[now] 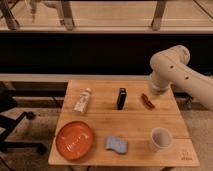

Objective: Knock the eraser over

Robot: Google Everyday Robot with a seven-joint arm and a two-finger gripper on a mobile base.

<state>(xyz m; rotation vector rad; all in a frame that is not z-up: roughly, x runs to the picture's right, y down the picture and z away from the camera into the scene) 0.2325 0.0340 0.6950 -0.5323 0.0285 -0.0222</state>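
Observation:
The eraser is a small black block that stands upright at the middle back of the wooden table. My white arm reaches in from the right. My gripper hangs at the arm's lower end over the table's back right part, well above the dark-red elongated object. It is to the right of the eraser and apart from it.
A white bottle lies at the back left. An orange plate sits at the front left, a blue pad at the front middle, and a white cup at the front right. A dark chair stands to the left.

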